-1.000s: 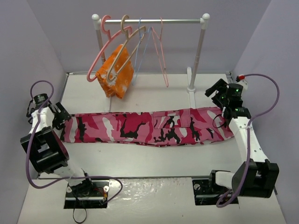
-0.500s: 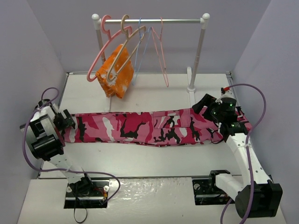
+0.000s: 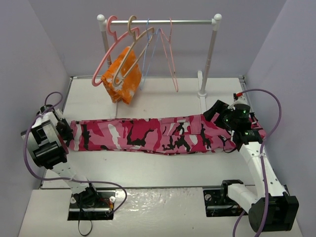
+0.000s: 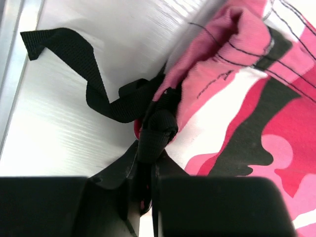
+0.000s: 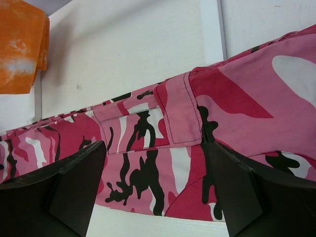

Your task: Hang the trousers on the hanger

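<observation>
The camouflage trousers [image 3: 148,134] lie stretched flat across the table from left to right. My left gripper [image 3: 66,132] is at their left leg end. In the left wrist view this gripper [image 4: 148,187] is shut on the hem, pinching a black strap [image 4: 94,84] and a bit of pink fabric [image 4: 237,98]. My right gripper [image 3: 217,112] hovers open over the waist end, and a pocket flap [image 5: 180,111] shows between its fingers [image 5: 74,192]. The beige hanger [image 3: 140,38] hangs on the rail at the back, above the table.
A white clothes rack [image 3: 163,21] stands at the back, its right post [image 3: 202,91] close to the trousers' waist. On it hang a thick pink hanger [image 3: 103,64], thin blue and pink wire hangers [image 3: 168,54] and an orange-and-white cloth [image 3: 122,74]. Purple walls close in both sides.
My left gripper has shut on the trousers' leg hem after moving in on it. The right arm swung in over the waist end a second ago and has since held still.
</observation>
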Controlling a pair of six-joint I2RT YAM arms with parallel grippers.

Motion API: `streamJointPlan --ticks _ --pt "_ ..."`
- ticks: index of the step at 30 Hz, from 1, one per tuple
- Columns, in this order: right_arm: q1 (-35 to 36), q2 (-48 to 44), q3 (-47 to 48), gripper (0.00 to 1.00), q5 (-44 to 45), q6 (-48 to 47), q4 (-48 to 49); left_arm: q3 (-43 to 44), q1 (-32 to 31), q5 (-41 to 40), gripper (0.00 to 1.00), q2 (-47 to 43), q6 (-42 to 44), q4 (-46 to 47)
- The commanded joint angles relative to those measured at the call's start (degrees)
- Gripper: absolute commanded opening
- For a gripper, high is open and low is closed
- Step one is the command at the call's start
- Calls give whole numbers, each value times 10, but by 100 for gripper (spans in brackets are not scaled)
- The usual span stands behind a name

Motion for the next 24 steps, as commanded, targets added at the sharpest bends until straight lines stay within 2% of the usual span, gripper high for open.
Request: streamJointPlan --ticks 1,6,10,15,17,20,22,24 --pt "3 -19 -1 82 -10 9 15 -27 -8 49 0 -12 -10 -8" --pt "3 -31 2 82 -23 16 0 2 -5 60 0 -108 -47 -43" --pt "4 -36 20 82 -23 3 -32 76 3 68 0 -184 -95 -108" --pt "7 -26 34 82 -28 -6 -54 279 21 52 0 -238 -126 -223" --pt "9 -22 37 82 -28 -8 -58 354 31 43 0 -240 -122 -256" --pt "12 -17 42 82 -27 -14 -65 524 40 7 0 -209 -98 -345" --pt "15 -15 43 82 -25 -16 -68 542 43 -34 0 -215 -91 -344" --pt "17 -11 45 82 -24 -17 -69 545 50 -33 0 -214 -92 -342"
